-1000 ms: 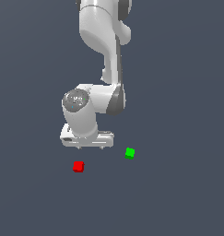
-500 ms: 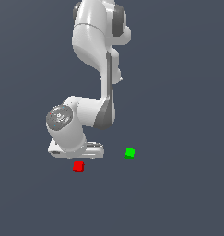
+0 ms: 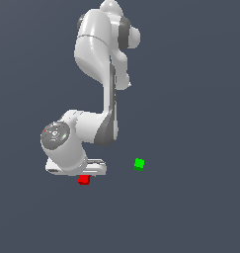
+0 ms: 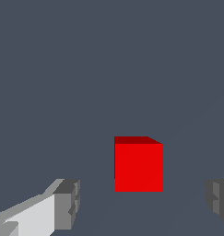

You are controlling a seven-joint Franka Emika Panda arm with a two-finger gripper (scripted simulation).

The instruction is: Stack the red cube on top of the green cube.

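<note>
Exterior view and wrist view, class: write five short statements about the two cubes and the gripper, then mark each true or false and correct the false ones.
1. The red cube lies in line with the gap between the open fingers of the gripper. True.
2. The red cube already sits on the green cube. False: the two rest apart on the floor.
3. The green cube lies toward the exterior view's right of the red cube. True.
4. The gripper is shut on the green cube. False: it is open, low over the red cube.
5. The green cube shows in the wrist view. False: only the red cube shows there.
</note>
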